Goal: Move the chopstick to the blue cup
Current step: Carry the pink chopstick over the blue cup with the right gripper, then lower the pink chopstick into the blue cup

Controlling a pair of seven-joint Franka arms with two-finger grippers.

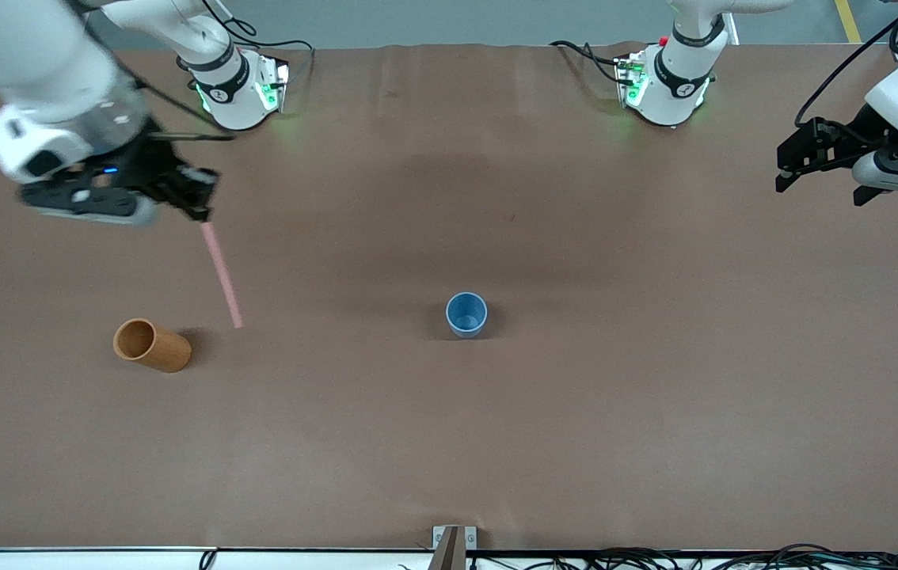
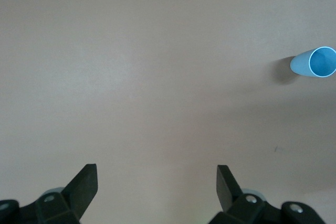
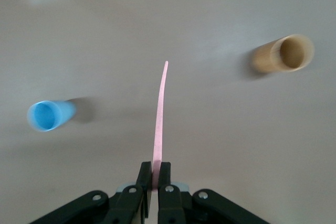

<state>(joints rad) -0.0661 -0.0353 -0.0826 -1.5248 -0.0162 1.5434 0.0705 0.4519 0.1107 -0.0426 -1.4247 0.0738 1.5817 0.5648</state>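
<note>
Pink chopstick point(image 3: 159, 124) pinched in right gripper point(image 3: 155, 174), clearest from right wrist.

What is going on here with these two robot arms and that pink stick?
The right arm's end effector is shut on one end of a pink chopstick and holds it up over the table, near a wooden cup toward that arm's end. The blue cup, mid-table, has nothing in it yet. The left arm waits, its end effector open over bare table.
</note>
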